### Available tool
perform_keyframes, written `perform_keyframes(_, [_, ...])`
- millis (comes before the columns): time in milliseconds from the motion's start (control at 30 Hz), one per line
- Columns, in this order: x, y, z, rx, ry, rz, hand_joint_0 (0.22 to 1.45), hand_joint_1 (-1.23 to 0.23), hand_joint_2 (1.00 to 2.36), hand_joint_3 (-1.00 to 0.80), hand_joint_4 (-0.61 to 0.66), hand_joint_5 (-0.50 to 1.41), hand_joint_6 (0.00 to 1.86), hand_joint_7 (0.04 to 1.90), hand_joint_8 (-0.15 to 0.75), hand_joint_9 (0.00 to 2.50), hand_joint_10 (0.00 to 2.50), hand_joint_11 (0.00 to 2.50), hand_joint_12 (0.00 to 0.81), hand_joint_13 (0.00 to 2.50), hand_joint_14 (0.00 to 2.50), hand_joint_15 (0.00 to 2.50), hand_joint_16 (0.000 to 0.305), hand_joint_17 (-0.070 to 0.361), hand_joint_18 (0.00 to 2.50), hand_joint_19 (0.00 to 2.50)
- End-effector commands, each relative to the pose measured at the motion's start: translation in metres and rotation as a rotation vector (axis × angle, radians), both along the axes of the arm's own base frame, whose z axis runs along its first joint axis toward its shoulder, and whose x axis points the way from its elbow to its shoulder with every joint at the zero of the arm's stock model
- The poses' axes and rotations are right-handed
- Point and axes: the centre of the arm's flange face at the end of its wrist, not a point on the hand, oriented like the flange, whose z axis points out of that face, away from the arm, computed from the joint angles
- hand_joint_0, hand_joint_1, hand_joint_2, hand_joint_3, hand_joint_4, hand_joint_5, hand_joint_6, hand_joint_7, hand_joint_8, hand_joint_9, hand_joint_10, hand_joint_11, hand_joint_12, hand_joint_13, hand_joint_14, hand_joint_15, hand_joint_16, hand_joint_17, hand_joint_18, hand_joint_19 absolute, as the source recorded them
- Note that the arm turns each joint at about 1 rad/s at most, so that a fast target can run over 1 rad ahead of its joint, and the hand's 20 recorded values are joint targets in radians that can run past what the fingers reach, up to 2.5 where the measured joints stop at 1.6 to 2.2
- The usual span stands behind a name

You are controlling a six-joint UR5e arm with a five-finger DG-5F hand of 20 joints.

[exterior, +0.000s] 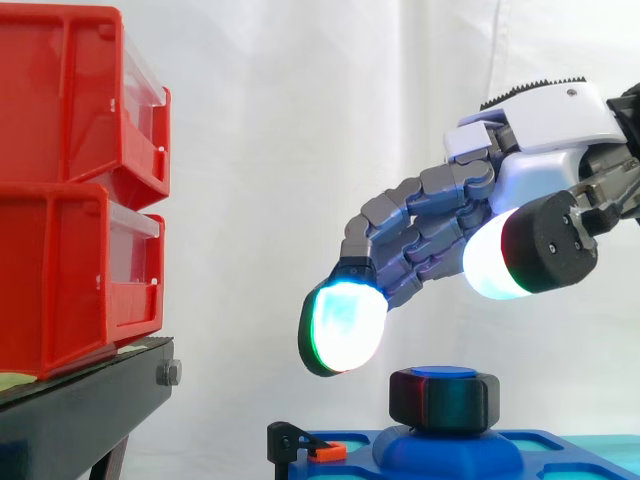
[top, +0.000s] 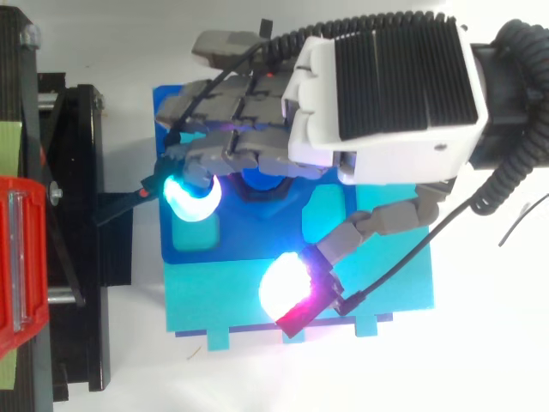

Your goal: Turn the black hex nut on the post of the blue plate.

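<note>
- Side view: two red bins were stacked at the left, the upper bin [exterior: 60, 90] resting on the lower bin [exterior: 60, 280], both on a black stand [exterior: 80, 410].
- Each bin had a clear front panel facing right, and what lay inside could not be made out.
- From above, one red bin [top: 21, 257] sat at the left edge on the same stand.
- A blue plate [exterior: 545, 460] lay low in the frame, right of the stand and apart from it.
- Seen from above, the plate had shallow recesses [top: 193, 232] with a lighter cyan floor.
- A small orange piece [exterior: 328, 452] sat at the plate's left end, just beside a black bracket [exterior: 288, 440].
- The black hex nut [exterior: 443, 398] sat on the post [exterior: 443, 373], whose blue top showed just above it, on a raised mound of the plate.
- The hand [exterior: 540, 130] reached in from the right, above the nut and clear of it.
- Its fingers were loosely extended and spread, holding nothing.
- One green-white fingertip [exterior: 343, 325] hung up and to the left of the nut, not touching it.
- The thumb pad [exterior: 500, 255], white with a red edge, stood higher, above and right of the nut.
- Looking down from overhead, the fingers covered most of the nut.
</note>
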Motion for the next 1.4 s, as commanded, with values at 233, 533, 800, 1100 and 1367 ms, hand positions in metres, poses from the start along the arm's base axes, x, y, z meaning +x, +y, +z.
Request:
perform_keyframes(233, [-0.006, 0.008, -0.019, -0.001, 0.034, 0.003, 0.44, -0.56, 1.0, -0.5, 0.28, -0.18, 0.5, 0.86, 0.324, 0.31, 0.0, 0.0, 0.393, 0.25, 0.0, 0.0, 0.051, 0.115, 0.12, 0.05])
perform_keyframes(533, [-0.005, 0.004, -0.024, 0.001, 0.007, -0.003, 0.44, -0.56, 1.0, -0.5, 0.28, -0.18, 0.5, 0.86, 0.324, 0.31, 0.0, 0.0, 0.393, 0.25, 0.0, 0.0, 0.051, 0.114, 0.12, 0.06])
perform_keyframes(800, [-0.006, 0.0, -0.025, -0.003, 0.004, -0.004, 0.44, -0.56, 1.0, -0.5, 0.28, -0.18, 0.5, 0.86, 0.323, 0.31, 0.0, 0.0, 0.392, 0.26, 0.0, 0.0, 0.05, 0.113, 0.11, 0.06])
perform_keyframes(1100, [-0.008, -0.012, -0.029, -0.015, 0.006, 0.006, 0.44, -0.56, 1.0, -0.5, 0.28, -0.18, 0.5, 0.86, 0.324, 0.31, 0.0, 0.0, 0.392, 0.26, 0.0, 0.0, 0.05, 0.113, 0.11, 0.06])
perform_keyframes(1367, [-0.011, -0.023, -0.028, -0.011, 0.007, 0.017, 0.44, -0.56, 1.0, -0.5, 0.28, -0.18, 0.5, 0.86, 0.323, 0.31, 0.0, 0.0, 0.392, 0.27, 0.0, 0.0, 0.05, 0.113, 0.11, 0.06])
